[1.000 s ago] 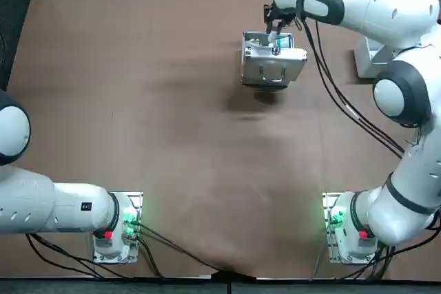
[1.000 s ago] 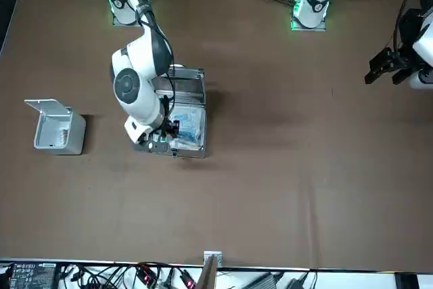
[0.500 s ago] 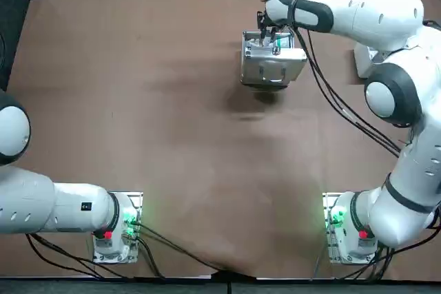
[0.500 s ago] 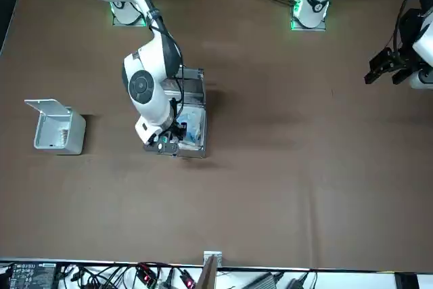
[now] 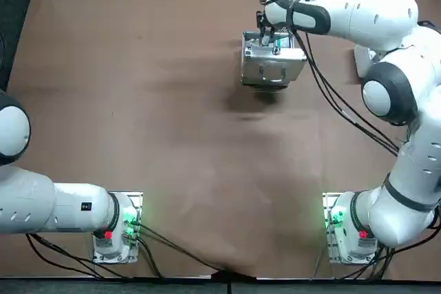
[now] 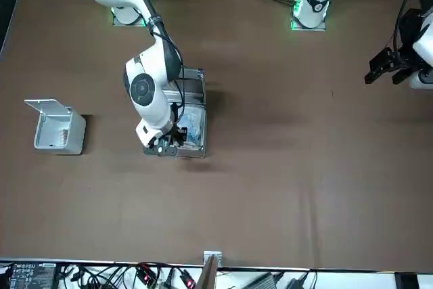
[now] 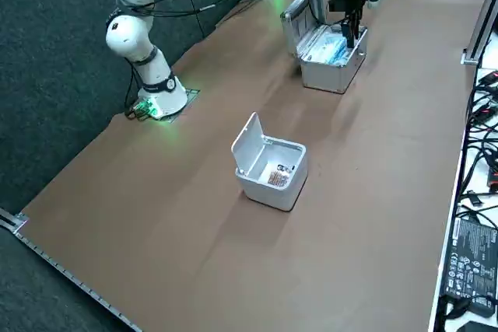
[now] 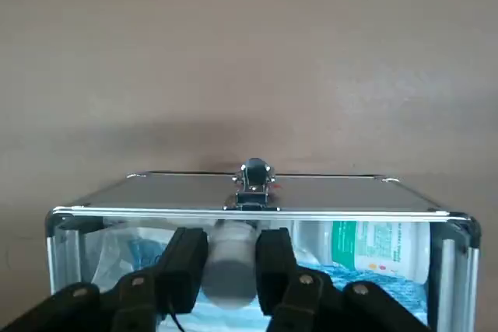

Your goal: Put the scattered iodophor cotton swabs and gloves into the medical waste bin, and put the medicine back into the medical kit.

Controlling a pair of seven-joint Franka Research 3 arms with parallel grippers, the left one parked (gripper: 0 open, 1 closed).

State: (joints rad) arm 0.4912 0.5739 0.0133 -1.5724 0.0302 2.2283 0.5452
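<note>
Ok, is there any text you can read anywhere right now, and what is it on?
No text is legible in any view.
Label on the green-and-white box in the medical kit: too blurred to read.
The white bottle held by the right tool at the kit's opening: no print visible.
Label on the black device beside the table: too small to read.

The right pincer (image 8: 230, 248) holds the bottle (image 8: 232, 281) inside the medical kit (image 7: 331, 75) (waste bin (image 7: 272, 188) to its right).
</note>
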